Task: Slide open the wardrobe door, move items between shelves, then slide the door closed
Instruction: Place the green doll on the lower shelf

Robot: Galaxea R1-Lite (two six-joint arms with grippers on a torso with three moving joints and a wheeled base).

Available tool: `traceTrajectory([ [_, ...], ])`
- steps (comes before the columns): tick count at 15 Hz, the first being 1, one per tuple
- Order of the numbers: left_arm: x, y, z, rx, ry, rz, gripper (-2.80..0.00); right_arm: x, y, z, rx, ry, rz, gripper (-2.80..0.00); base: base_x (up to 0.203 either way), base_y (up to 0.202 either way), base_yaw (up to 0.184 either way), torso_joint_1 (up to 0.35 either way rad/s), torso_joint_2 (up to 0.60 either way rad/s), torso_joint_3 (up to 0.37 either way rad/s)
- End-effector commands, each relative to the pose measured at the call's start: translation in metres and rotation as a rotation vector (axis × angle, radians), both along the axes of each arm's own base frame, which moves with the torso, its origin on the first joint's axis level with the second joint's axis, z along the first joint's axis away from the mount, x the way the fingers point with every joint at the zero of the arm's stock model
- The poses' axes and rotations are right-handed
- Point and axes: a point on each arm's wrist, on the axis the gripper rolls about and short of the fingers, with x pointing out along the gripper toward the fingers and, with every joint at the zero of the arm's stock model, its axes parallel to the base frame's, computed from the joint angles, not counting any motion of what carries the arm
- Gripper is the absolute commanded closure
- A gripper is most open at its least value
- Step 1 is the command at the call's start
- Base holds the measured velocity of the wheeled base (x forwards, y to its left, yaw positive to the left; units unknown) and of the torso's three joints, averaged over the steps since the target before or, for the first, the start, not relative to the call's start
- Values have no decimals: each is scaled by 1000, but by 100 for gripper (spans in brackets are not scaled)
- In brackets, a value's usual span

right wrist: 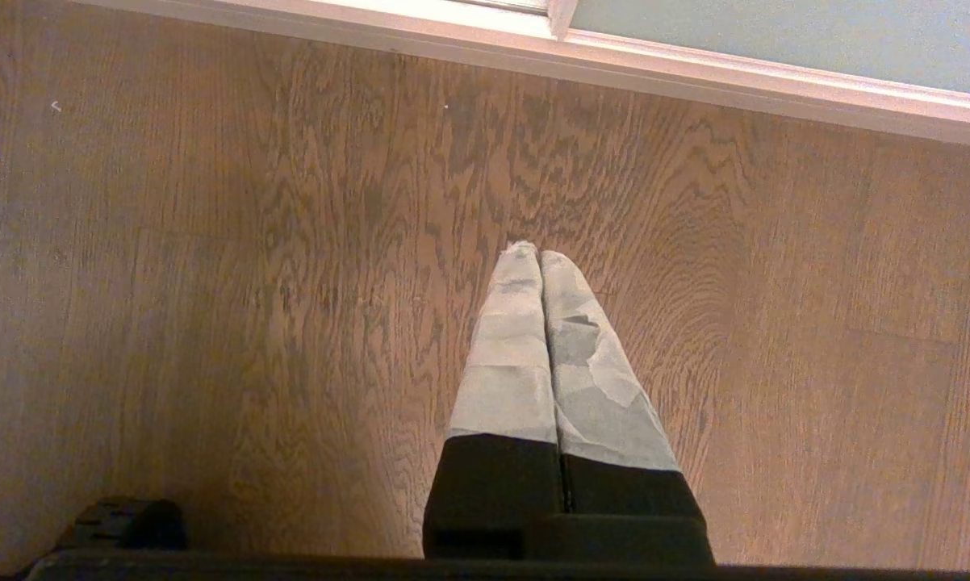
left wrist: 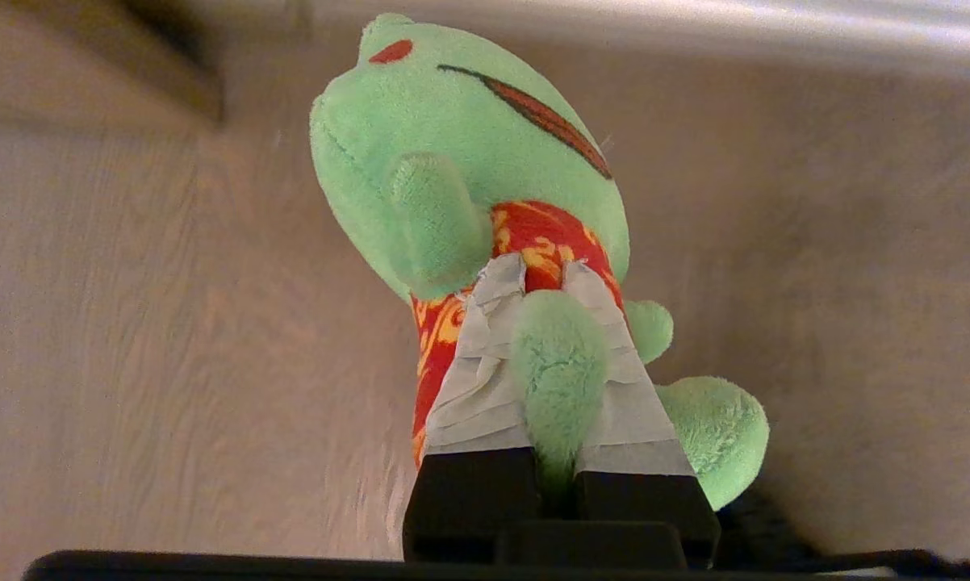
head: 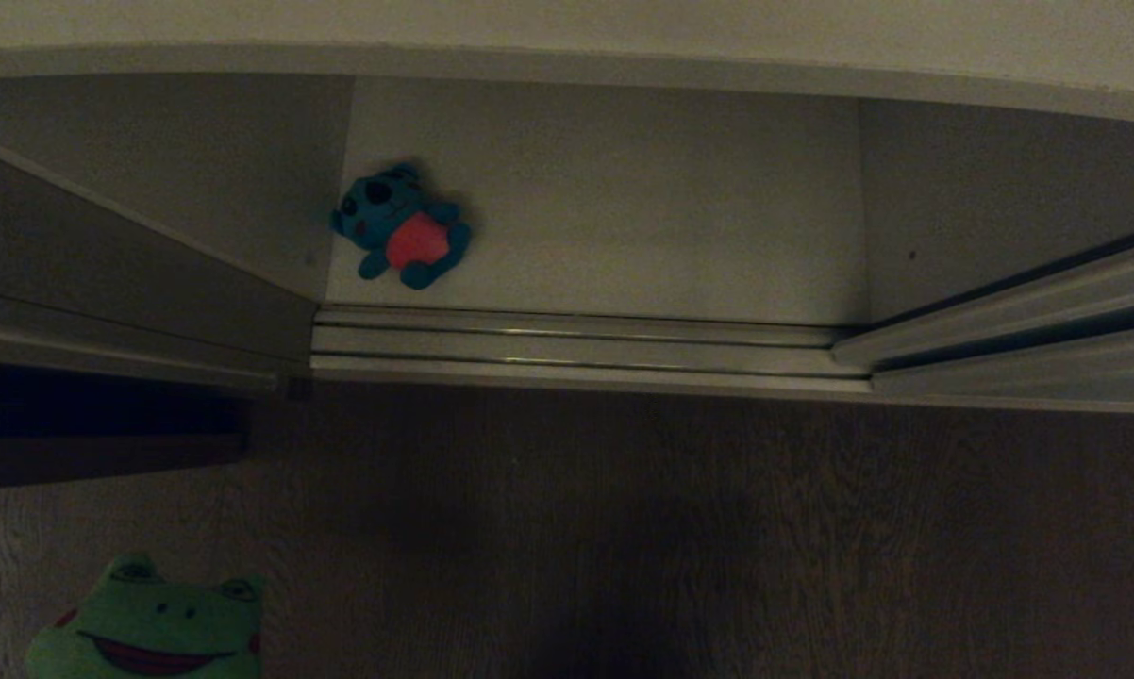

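Pinched by one limb in the left gripper (left wrist: 545,323), green frog (left wrist: 469,161) could slip free—right gripper (right wrist: 540,258) pressed together, empty.

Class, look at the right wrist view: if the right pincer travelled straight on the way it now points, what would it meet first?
Most likely the wooden floor. The shut right pincer points down at bare boards, with nothing visible between, though depth is hard to judge.
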Motion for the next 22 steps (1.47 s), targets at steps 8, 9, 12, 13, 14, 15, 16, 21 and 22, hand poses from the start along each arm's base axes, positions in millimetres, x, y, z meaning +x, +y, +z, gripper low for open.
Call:
traceTrajectory([
  [8,111,-4,71,-80,462,-203,0,0,0,0,-1,-2,1,0,0,0,0,0,0,0],
  [9,135,-6,72,-89,510,-236,0,0,0,0,0,-1,1,0,0,0,0,0,0,0],
  [12,210,-14,72,-101,569,-326,0,0,0,0,-1,-1,1,0,0,0,0,0,0,0],
  [13,235,-20,75,-98,552,-358,0,0,0,0,-1,-2,1,0,0,0,0,0,0,0],
  [14,260,-28,85,-93,508,-393,0,0,0,0,1,-1,1,0,0,0,0,0,0,0],
  [15,280,-37,95,-90,458,-426,0,0,0,0,-1,-2,1,0,0,0,0,0,0,0],
  [16,295,-45,104,-92,422,-454,0,0,0,0,-1,-1,1,0,0,0,0,0,0,0],
  [21,333,-77,142,-165,305,-537,0,0,0,0,-1,-2,1,0,0,0,0,0,0,0],
  [22,343,-81,144,-164,272,-533,0,0,0,0,0,-2,1,0,0,0,0,0,0,0],
])
